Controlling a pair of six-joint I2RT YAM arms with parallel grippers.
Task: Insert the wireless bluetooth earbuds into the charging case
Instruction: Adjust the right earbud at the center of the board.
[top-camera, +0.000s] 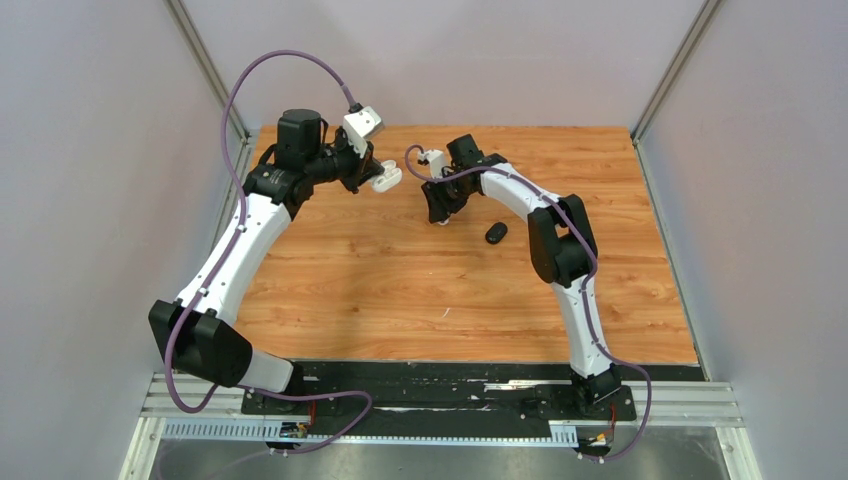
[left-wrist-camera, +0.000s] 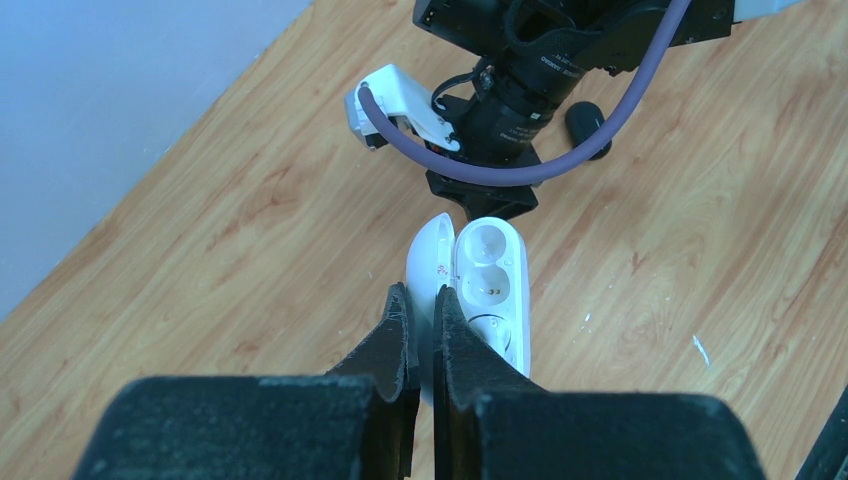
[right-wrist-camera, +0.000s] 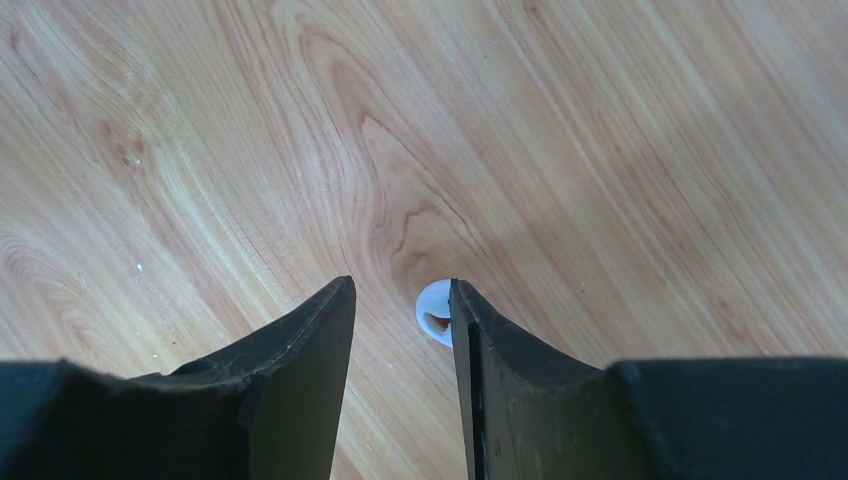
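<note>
Left claw (left-wrist-camera: 420, 300) pinched tight on the open white charging case (left-wrist-camera: 490, 275); right claw (right-wrist-camera: 400, 292) half-spread over a white earbud (right-wrist-camera: 434, 315).
One moulded socket in the glossy, oval case looks empty, but one bud seems seated already. The small, smooth, rounded earbud lies on the wood-grain surface (right-wrist-camera: 200, 150) between the matte black fingers (right-wrist-camera: 300, 360), just beside one, ungripped; picking up and inserting remain. A black oval case (top-camera: 495, 232) lies nearby.
</note>
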